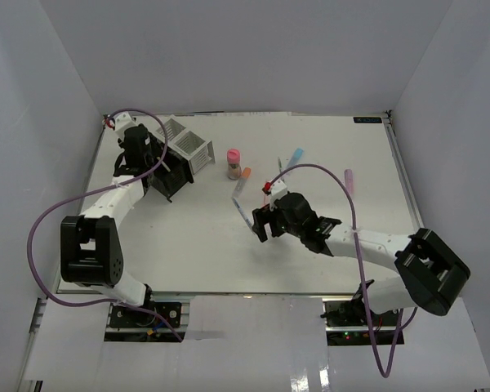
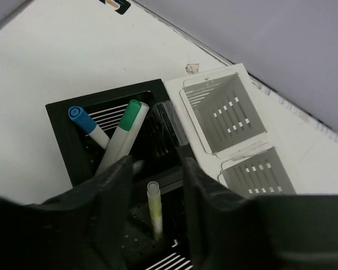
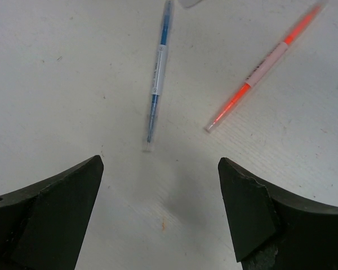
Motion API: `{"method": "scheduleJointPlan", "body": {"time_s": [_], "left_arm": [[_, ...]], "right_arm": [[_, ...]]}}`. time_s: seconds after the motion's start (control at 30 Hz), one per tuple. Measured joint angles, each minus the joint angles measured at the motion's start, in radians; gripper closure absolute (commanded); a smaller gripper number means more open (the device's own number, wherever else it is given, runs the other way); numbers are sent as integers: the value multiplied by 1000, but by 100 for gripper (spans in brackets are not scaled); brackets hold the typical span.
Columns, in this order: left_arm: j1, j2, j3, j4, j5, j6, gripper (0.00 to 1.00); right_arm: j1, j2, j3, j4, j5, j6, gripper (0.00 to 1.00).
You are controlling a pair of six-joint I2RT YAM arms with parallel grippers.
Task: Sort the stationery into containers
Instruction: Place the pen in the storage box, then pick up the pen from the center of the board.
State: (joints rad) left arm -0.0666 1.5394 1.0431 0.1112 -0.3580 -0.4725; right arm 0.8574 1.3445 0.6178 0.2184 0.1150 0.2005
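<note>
My left gripper (image 2: 158, 166) hangs over the black container (image 2: 59, 129), open. A yellow pen (image 2: 154, 205) stands in the gap between the fingers, and neither finger touches it. A blue-capped marker (image 2: 79, 115) and a green-capped marker (image 2: 132, 112) lean in the same box. My right gripper (image 3: 160, 169) is open and empty just above the table. A thin blue pen (image 3: 158, 73) and an orange pen (image 3: 265, 62) lie flat ahead of it. From above, the left gripper (image 1: 148, 144) is at the back left and the right gripper (image 1: 261, 222) is mid-table.
Two white mesh containers (image 2: 225, 109) (image 2: 259, 171) stand side by side against the black one. A pink-capped cylinder (image 1: 233, 163) stands upright mid-table. Further right are a blue marker (image 1: 294, 155) and a lilac marker (image 1: 349, 175). White walls close in the back and both sides.
</note>
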Motion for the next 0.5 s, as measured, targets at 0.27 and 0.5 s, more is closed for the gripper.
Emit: {"method": "scheduleJointPlan", "body": {"time_s": [0.27,0.5], "left_arm": [[0,-38,45,-134,8,-2,2],[0,-224,103,-316,93,10,2]], "right_arm": [[45,212,157,-42,19,-35,14],[64,386,297,-80,45,-60,25]]}}
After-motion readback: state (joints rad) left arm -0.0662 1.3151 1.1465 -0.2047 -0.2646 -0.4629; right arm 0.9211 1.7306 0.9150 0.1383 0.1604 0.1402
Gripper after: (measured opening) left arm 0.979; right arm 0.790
